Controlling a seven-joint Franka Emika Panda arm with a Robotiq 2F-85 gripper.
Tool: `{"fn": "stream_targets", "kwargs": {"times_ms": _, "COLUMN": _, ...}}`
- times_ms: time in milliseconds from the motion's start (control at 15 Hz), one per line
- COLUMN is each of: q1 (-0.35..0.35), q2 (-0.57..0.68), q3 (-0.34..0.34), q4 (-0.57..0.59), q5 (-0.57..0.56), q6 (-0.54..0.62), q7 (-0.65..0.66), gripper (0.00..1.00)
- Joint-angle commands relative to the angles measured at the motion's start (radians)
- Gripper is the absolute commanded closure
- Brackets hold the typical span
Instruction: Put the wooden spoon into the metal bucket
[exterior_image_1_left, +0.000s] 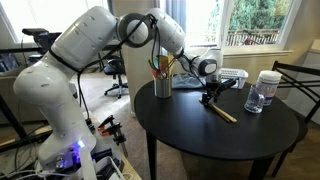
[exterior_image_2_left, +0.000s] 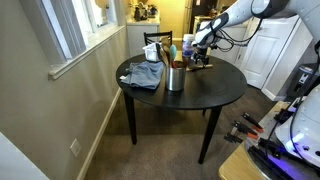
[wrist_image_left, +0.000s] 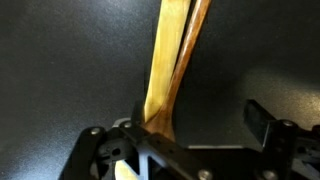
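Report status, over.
Gripper open, jaws astride long tan wooden spoon lying on round black table. Small grey metal bucket nearby, other utensils standing inside.

Close view looking down on a dark, slightly glossy table that fills the picture; none of its edges or corners shows here. A light tan wooden spoon runs as a straight, slim handle from the top of the picture down to the black gripper at the bottom. A darker brown streak lies along one side of the handle, a second wooden utensil. The jaws stand wide apart: the handle sits close against one finger, while the other finger is well apart from it, with bare tabletop between.
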Motion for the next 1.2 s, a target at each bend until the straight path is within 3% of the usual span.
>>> {"fn": "stream_targets", "kwargs": {"times_ms": 0, "q1": -0.003, "q2": 0.002, "q3": 0.003, "q4": 0.020, "q5": 0.021, "q6": -0.029, "q7": 0.007, "gripper": 0.00}}
{"fn": "stream_targets", "kwargs": {"times_ms": 800, "q1": -0.017, "q2": 0.071, "q3": 0.012, "q4": 0.101, "q5": 0.060, "q6": -0.093, "q7": 0.000, "gripper": 0.00}}
{"fn": "stream_targets", "kwargs": {"times_ms": 867, "q1": -0.020, "q2": 0.074, "q3": 0.014, "q4": 0.105, "q5": 0.063, "q6": -0.094, "q7": -0.004, "gripper": 0.25}}
{"fn": "stream_targets", "kwargs": {"times_ms": 933, "q1": -0.020, "q2": 0.077, "q3": 0.014, "q4": 0.108, "q5": 0.064, "q6": -0.094, "q7": -0.005, "gripper": 0.27}}
{"fn": "stream_targets", "kwargs": {"times_ms": 1133, "q1": -0.020, "q2": 0.078, "q3": 0.015, "q4": 0.119, "q5": 0.068, "q6": -0.095, "q7": -0.004, "gripper": 0.47}}
